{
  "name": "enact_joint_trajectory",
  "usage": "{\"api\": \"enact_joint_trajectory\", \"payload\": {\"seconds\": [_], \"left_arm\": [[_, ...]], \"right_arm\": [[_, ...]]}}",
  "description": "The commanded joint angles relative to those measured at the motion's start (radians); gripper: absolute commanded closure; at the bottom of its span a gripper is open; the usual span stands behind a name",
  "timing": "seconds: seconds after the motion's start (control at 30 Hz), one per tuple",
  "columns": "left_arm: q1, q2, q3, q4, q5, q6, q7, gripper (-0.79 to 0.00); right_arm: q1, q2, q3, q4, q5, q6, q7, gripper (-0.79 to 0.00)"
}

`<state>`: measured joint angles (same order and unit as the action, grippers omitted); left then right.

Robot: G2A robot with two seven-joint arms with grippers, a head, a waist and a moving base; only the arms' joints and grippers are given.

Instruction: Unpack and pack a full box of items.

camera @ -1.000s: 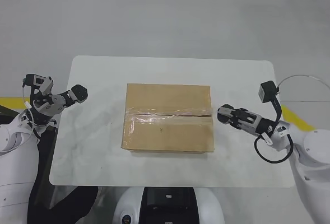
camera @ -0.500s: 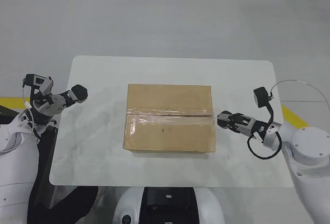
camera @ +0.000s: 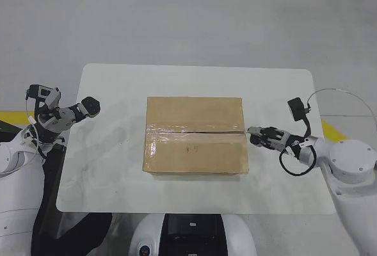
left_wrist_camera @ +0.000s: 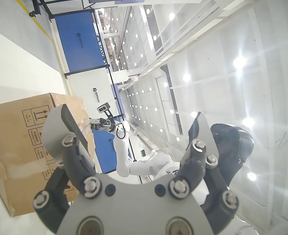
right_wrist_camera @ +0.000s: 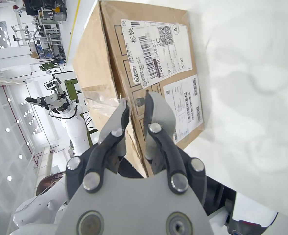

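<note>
Right gripper (right_wrist_camera: 136,101): jaws parted only narrowly, tips at the box's (camera: 194,148) right end, where the tape (camera: 194,130) seam wraps over. You can't confirm any grip.

Box sits sealed, mid bench (camera: 105,179).

Risk: a shallow pinch slips off the glossy tape, or the pull drags the unbraced box.

Left gripper (camera: 92,106): jaws wide open, well off the box's left end.

Right gripper (camera: 251,133) sits just beside the box (camera: 194,136).

White table (camera: 111,179) spreads beneath the right gripper (camera: 252,134), reaching the left gripper (camera: 89,105). A yellow floor line (camera: 2,117) runs behind the left one, with blue wall panels (left_wrist_camera: 78,42) far ahead.
</note>
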<state>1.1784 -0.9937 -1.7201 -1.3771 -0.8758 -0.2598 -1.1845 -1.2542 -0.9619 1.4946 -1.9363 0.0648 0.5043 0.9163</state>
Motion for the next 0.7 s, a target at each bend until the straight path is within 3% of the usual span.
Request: {"api": "enact_joint_trajectory", "payload": {"seconds": [0.0, 0.23, 0.27, 0.3, 0.4, 0.67], "left_arm": [[0.0, 0.0, 0.0, 0.0, 0.0, 0.0, 0.0, -0.785], [0.0, 0.0, 0.0, 0.0, 0.0, 0.0, 0.0, -0.785], [0.0, 0.0, 0.0, 0.0, 0.0, 0.0, 0.0, -0.785], [0.0, 0.0, 0.0, 0.0, 0.0, 0.0, 0.0, -0.785], [0.0, 0.0, 0.0, 0.0, 0.0, 0.0, 0.0, -0.785], [0.0, 0.0, 0.0, 0.0, 0.0, 0.0, 0.0, -0.785]], "right_arm": [[-0.01, 0.002, 0.018, -0.013, 0.008, 0.001, -0.011, -0.785], [-0.076, 0.011, 0.116, -0.112, 0.01, 0.005, -0.048, -0.785], [-0.084, 0.012, 0.129, -0.127, 0.013, -0.001, -0.052, -0.622], [-0.09, 0.013, 0.137, -0.142, 0.008, -0.007, -0.055, -0.369], [-0.093, 0.015, 0.141, -0.168, 0.006, -0.026, -0.052, 0.0], [-0.003, 0.01, 0.035, -0.166, 0.046, -0.073, -0.055, 0.0]]}}
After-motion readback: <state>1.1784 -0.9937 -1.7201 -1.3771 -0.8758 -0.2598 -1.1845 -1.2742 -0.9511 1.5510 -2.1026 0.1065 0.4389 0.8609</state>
